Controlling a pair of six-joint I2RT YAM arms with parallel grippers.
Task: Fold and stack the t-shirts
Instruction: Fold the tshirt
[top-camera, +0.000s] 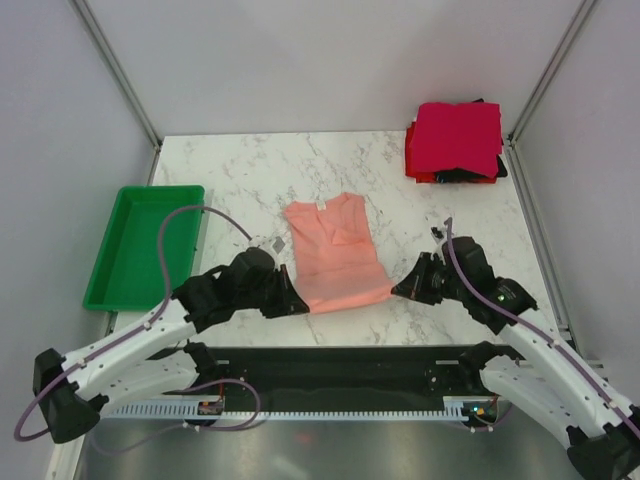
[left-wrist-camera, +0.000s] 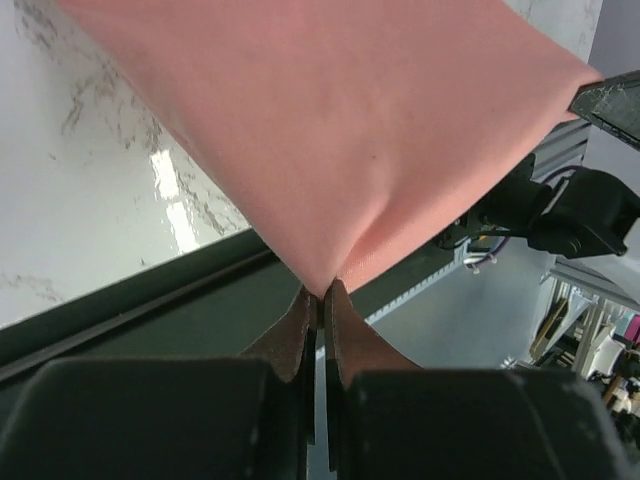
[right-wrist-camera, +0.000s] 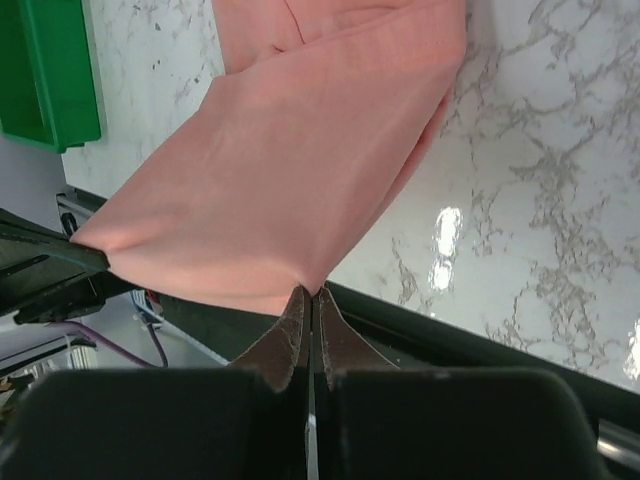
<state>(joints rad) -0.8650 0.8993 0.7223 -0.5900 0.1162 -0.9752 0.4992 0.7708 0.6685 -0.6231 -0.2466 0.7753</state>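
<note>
The salmon-pink t-shirt (top-camera: 335, 250) lies on the marble table, folded lengthways, neck end away from me. My left gripper (top-camera: 298, 303) is shut on its near left corner. My right gripper (top-camera: 397, 288) is shut on its near right corner. The near hem is lifted and stretched between them. The left wrist view shows the pink cloth (left-wrist-camera: 340, 130) pinched at the fingertips (left-wrist-camera: 300, 315). The right wrist view shows the cloth (right-wrist-camera: 300, 160) pinched the same way at its fingertips (right-wrist-camera: 294, 315). A stack of folded crimson, red and black t-shirts (top-camera: 457, 140) sits at the back right corner.
A green plastic tray (top-camera: 125, 250) stands at the table's left edge; it also shows in the right wrist view (right-wrist-camera: 50, 70). Grey walls close in the table.
</note>
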